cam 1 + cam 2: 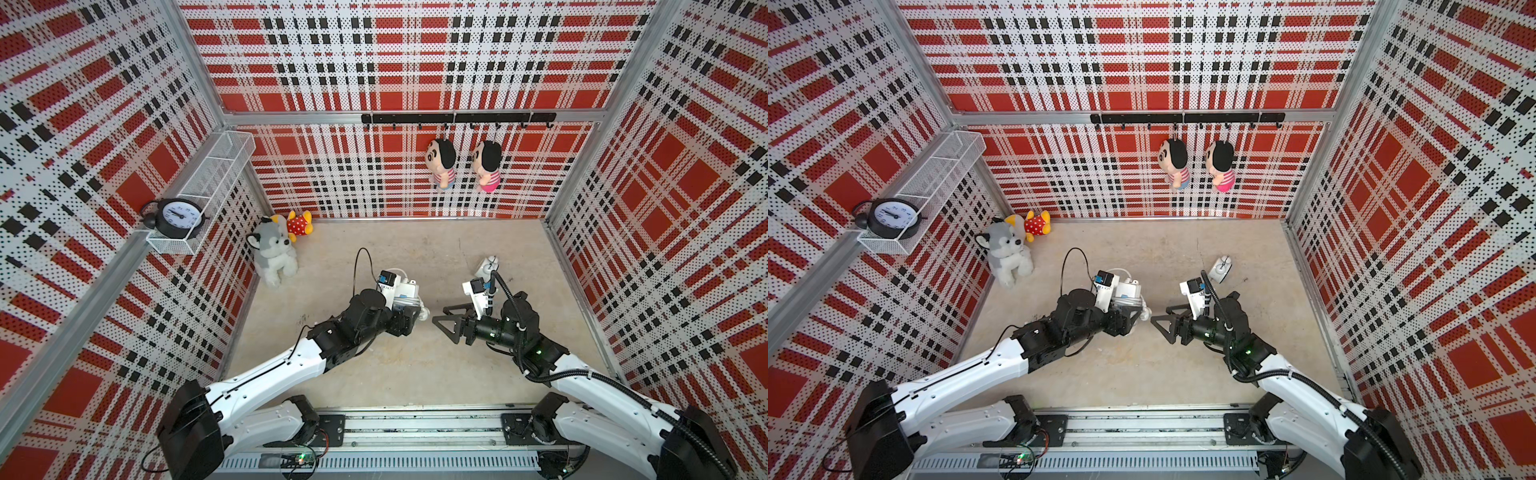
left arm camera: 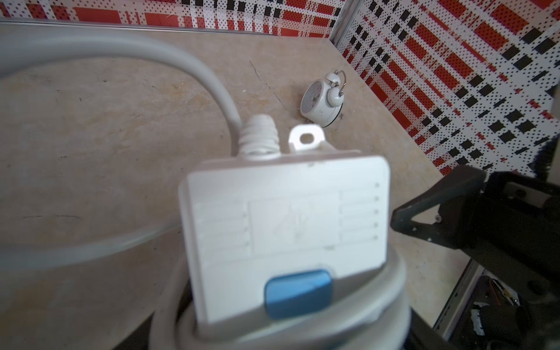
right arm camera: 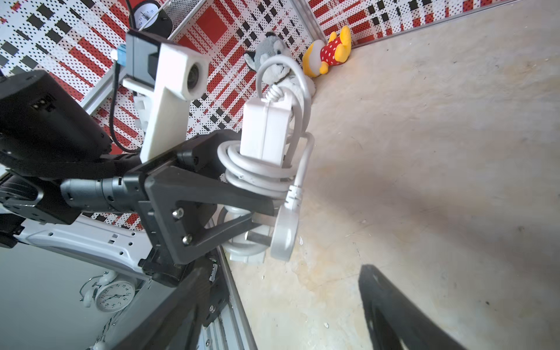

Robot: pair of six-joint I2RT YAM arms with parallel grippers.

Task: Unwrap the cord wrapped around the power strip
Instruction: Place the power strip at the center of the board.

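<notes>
- Top views: two arms and one strip (image 1: pixel 406 286) at mid floor. It is clamped in the left gripper (image 1: pixel 409 319), with the cord (image 1: pixel 409 301) wound round it.
- One plug (image 1: pixel 423 314) sticks out on the bundle's right.
- Right gripper (image 1: pixel 444 319) is spread wide with nothing between the fingers. It sits just right of the plug, apart from it.
- Both top views agree: strip (image 1: pixel 1126 288), left gripper (image 1: pixel 1128 319), plug (image 1: pixel 1144 314), right gripper (image 1: pixel 1163 319).
- Two clocks: the white clock (image 1: pixel 486 266) is on the floor, far of the right gripper. The black clock (image 1: pixel 178 216) is in the basket (image 1: pixel 216 166) on the left wall.
- Four plush toys: husky (image 1: pixel 272 253) and yellow toy (image 1: pixel 298 222) in the far-left corner. Left doll (image 1: pixel 441 162) and right doll (image 1: pixel 488 164) hang on the far wall's rail (image 1: pixel 457 118).
- Left wrist: one strip (image 2: pixel 285 218) close up, with one blue switch (image 2: pixel 298 288). The cord (image 2: pixel 197 66) leaves the strip's end in a loop, and more wraps ring the base.
- One white clock (image 2: pixel 321 97) is on the floor beyond.
- One right finger (image 2: pixel 424 216) shows beside the strip.
- Right wrist: left gripper (image 3: pixel 248 177) is clenched on the strip (image 3: pixel 263 130) over the cord (image 3: pixel 300 91).
- At least three turns are countable there.
- One plug (image 3: pixel 283 233) hangs at the cord's free end, with one prong visible.
- Husky (image 3: pixel 269 50) and yellow toy (image 3: pixel 328 51) are behind.
</notes>
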